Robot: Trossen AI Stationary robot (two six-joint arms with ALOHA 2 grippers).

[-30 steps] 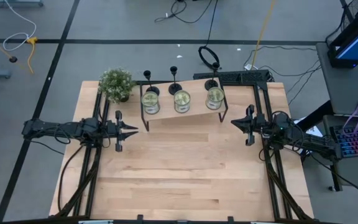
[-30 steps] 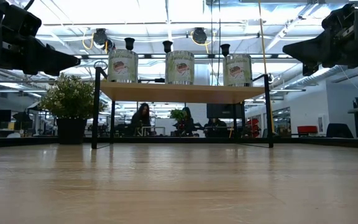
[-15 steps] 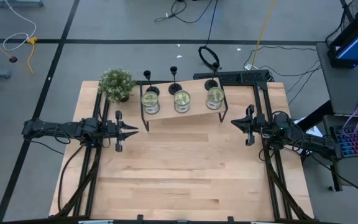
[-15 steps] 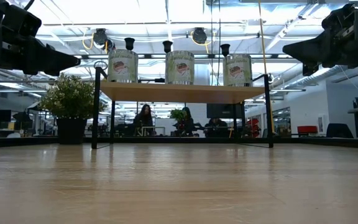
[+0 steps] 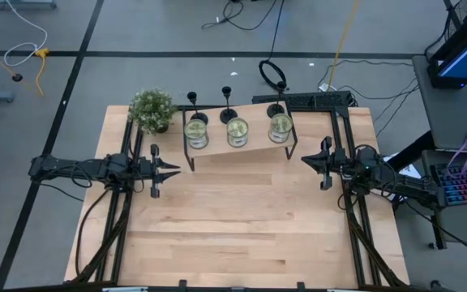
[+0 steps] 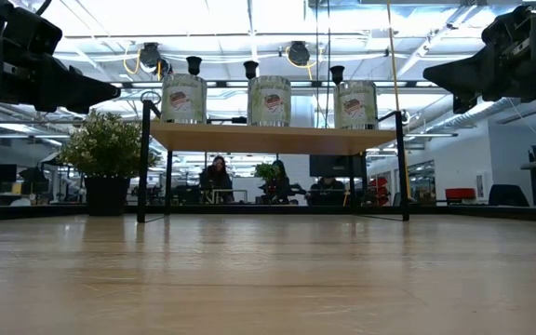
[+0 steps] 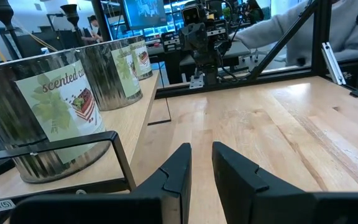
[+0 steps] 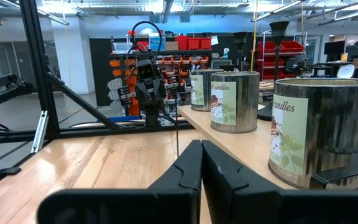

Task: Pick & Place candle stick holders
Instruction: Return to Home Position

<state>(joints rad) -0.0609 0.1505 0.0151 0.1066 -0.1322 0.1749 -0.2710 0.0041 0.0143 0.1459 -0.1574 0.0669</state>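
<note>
A pale wooden table [image 5: 233,219] seen from above, with a low wooden shelf on a thin black metal frame [image 5: 254,148] standing at its far edge.

On the shelf top, three small matte-black candle stick holders [image 6: 250,69], each a disc base with a thin stem and cup, stand in a row along the back. Directly in front of them stand three round silver scented-candle tins with printed labels [image 5: 237,130], one tin per holder. A small leafy green plant in a dark pot [image 5: 152,108] sits just beside the shelf's left end.

The left gripper [image 5: 175,169] hangs above the table off the shelf's left front corner. Its fingers are a narrow gap apart and grasp nothing. The right gripper [image 5: 305,161] hangs off the shelf's right front corner, mirroring it. Its fingers are pressed together and also grasp nothing. Both point inward along the shelf's front edge, clear of the frame.

Judging by this layout, the placing work looks finished and the step in hand is parking the arms at rest. The next move calls for little: nothing remains on the table in front of the shelf to collect, and the arms need only settle without brushing the shelf legs.
</note>
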